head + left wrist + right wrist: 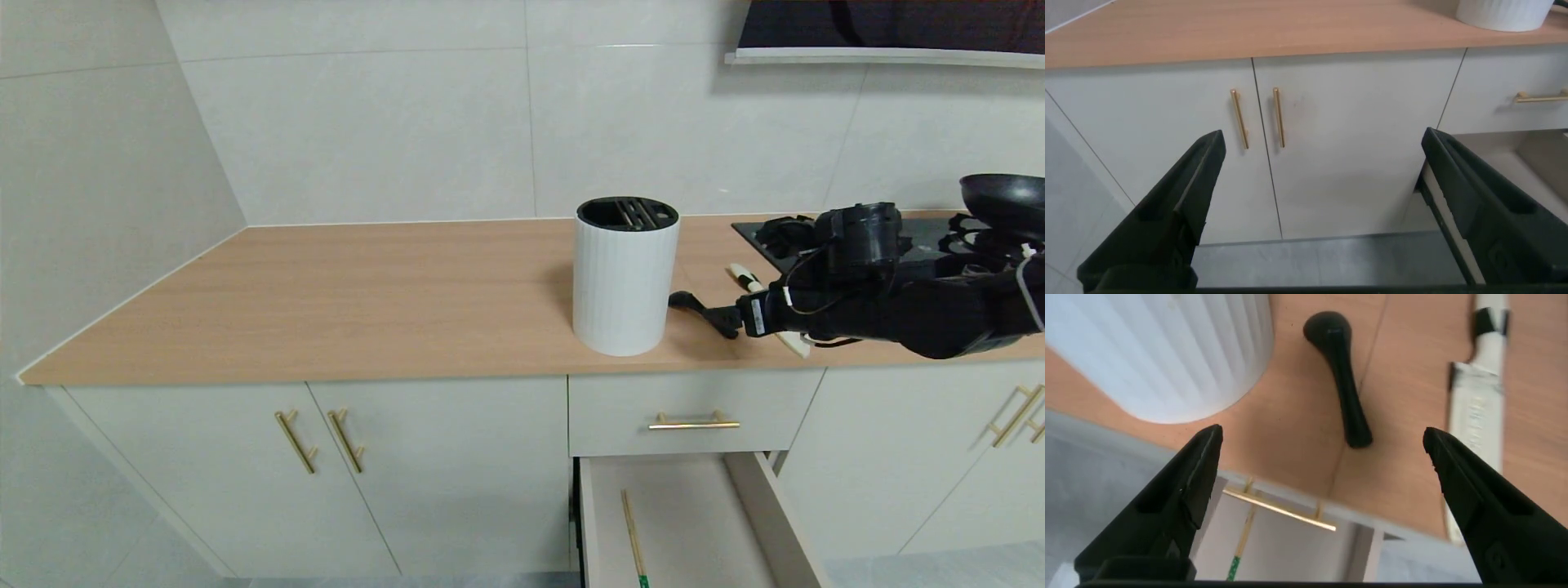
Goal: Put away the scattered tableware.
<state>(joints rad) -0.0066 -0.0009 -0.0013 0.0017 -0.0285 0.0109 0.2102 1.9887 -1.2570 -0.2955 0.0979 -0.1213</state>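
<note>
Right gripper, jaws apart, hovers over the desk just right of the holder, above a black utensil of unclear type. The knife farther right is partly covered by the arm. Left gripper, jaws apart, faces the cabinet doors below and left of the holder.

A black tool lies flat on the surface, just beside a tall white holder. A white knife lies near it. A chopstick lies in the open drawer.
</note>
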